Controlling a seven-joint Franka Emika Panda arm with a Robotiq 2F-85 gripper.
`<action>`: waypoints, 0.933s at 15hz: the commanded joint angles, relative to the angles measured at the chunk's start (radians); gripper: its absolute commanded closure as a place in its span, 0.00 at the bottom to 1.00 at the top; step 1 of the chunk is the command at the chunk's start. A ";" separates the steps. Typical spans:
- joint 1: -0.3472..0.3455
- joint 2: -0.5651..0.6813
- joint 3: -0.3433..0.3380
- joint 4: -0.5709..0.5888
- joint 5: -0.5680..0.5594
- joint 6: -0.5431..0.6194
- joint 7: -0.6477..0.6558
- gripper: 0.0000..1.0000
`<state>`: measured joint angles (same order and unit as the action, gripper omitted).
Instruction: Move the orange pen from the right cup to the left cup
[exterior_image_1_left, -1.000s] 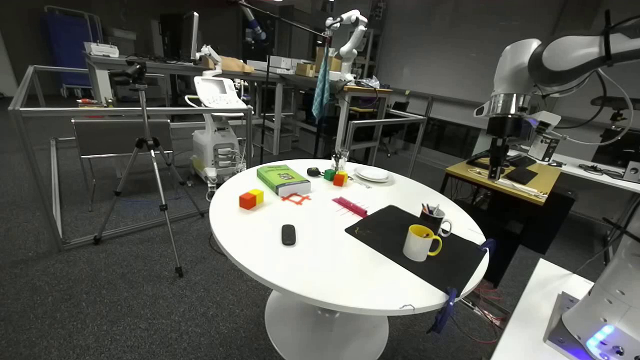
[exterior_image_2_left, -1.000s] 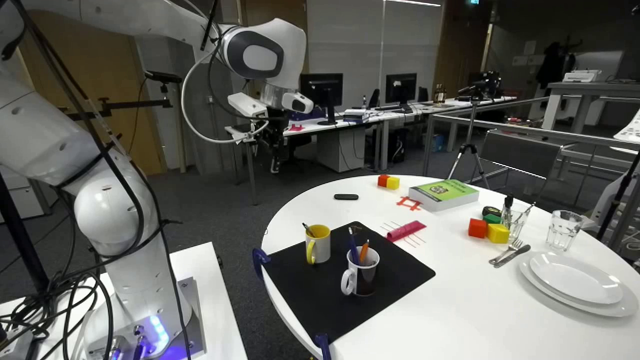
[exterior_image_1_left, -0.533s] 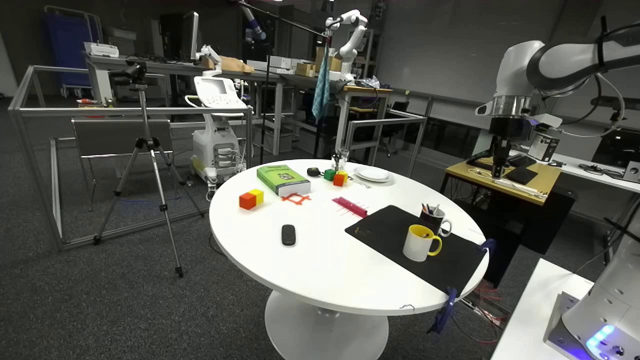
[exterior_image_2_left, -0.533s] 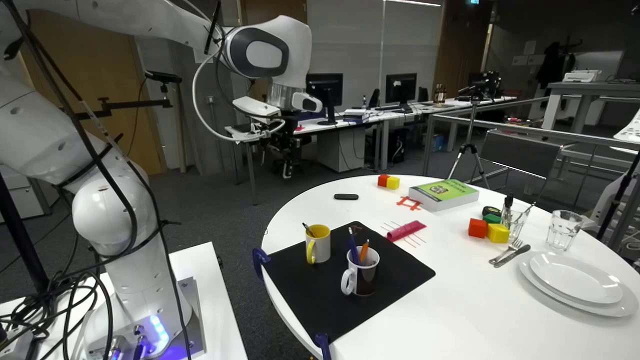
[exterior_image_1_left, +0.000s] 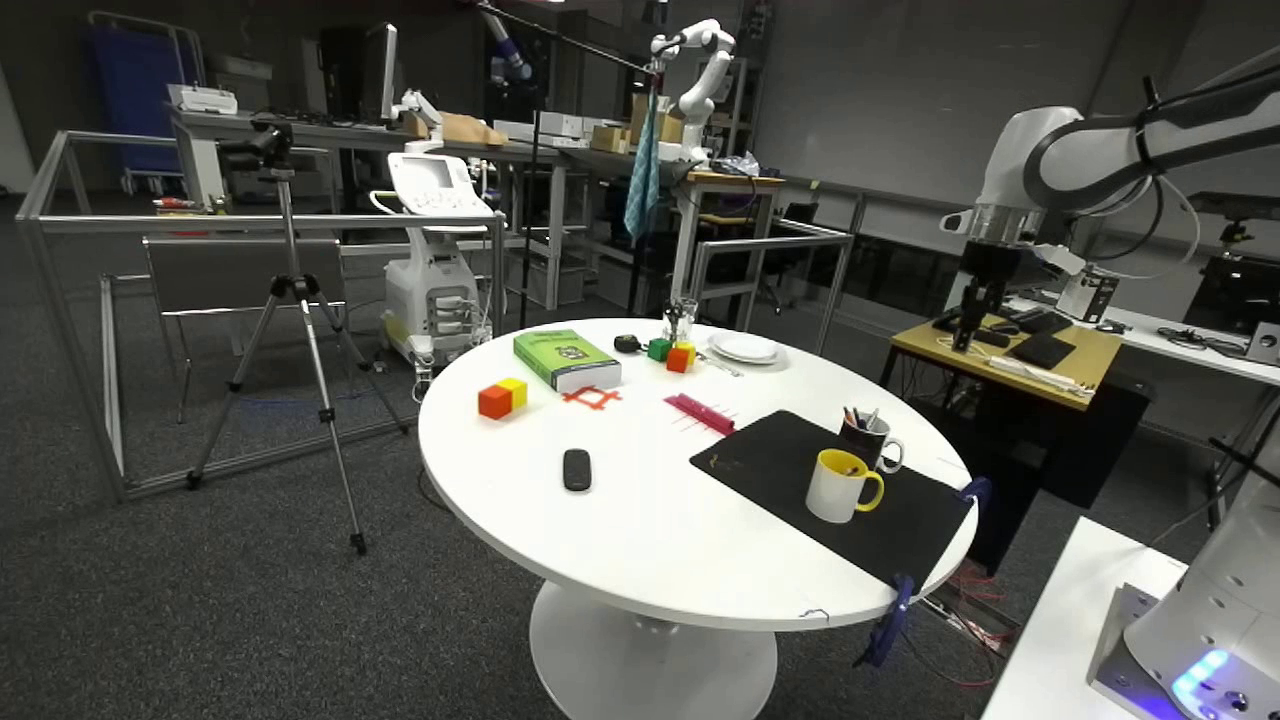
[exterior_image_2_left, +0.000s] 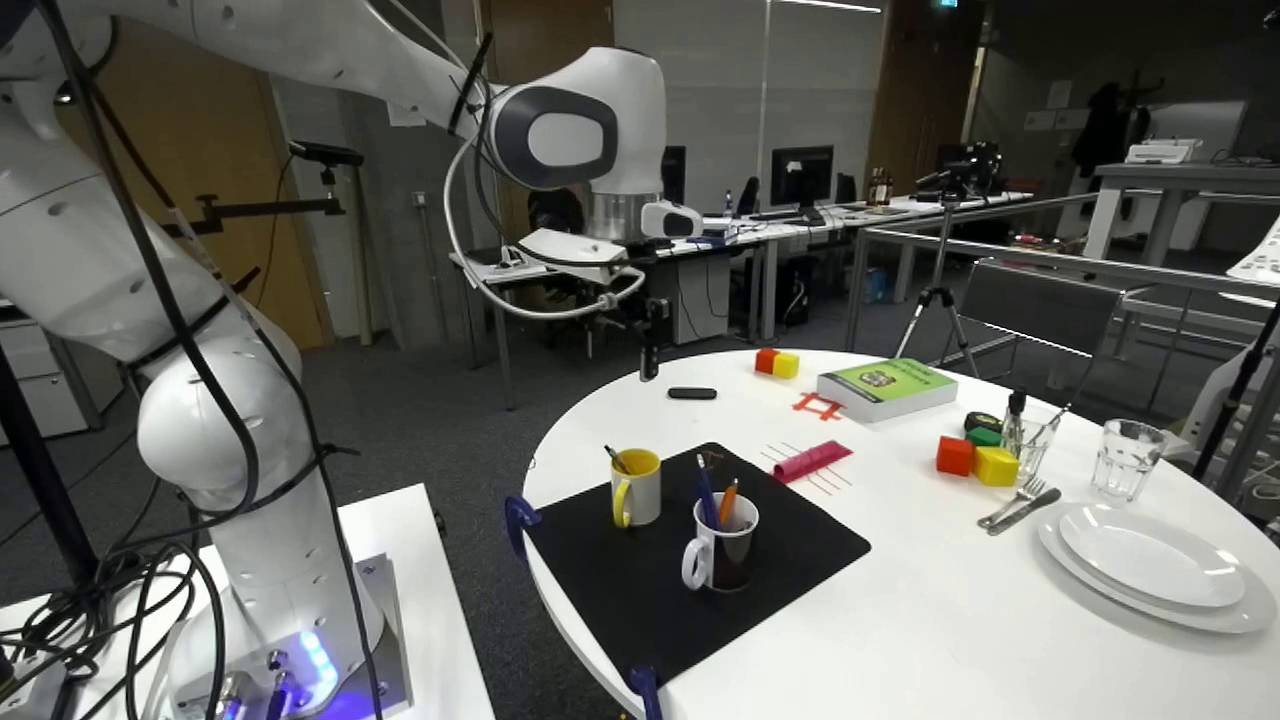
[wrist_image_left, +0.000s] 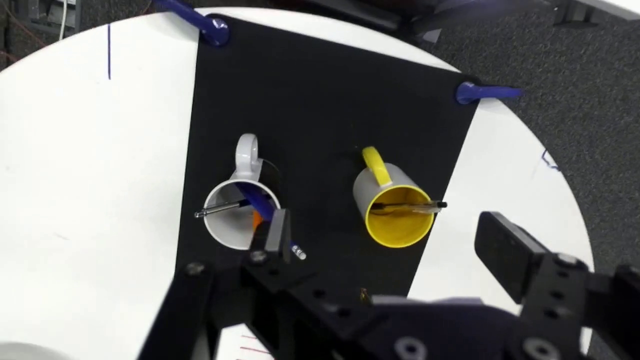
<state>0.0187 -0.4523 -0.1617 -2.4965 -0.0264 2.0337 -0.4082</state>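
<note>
Left of the fingers (wrist_image_left: 505, 250) in the wrist view, dark cup (wrist_image_left: 226, 228), orange pen (wrist_image_left: 256, 220) inside, partly masked by a finger! Yellow mug (wrist_image_left: 397, 230) shows through the gap, gripper (wrist_image_left: 386, 230) spread wide, well apart from both!

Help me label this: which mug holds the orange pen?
The dark mug with the white handle: the orange pen leans in it beside a blue pen; the yellow-handled mug shows a black-tipped pen but no orange one.
</note>
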 joint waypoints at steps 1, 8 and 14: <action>-0.016 0.072 -0.026 0.011 -0.013 0.134 -0.079 0.00; -0.030 0.148 -0.046 0.016 0.016 0.179 -0.106 0.00; -0.050 0.149 -0.040 -0.013 -0.023 0.271 -0.087 0.00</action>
<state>-0.0027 -0.2962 -0.2183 -2.4825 -0.0259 2.2211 -0.5067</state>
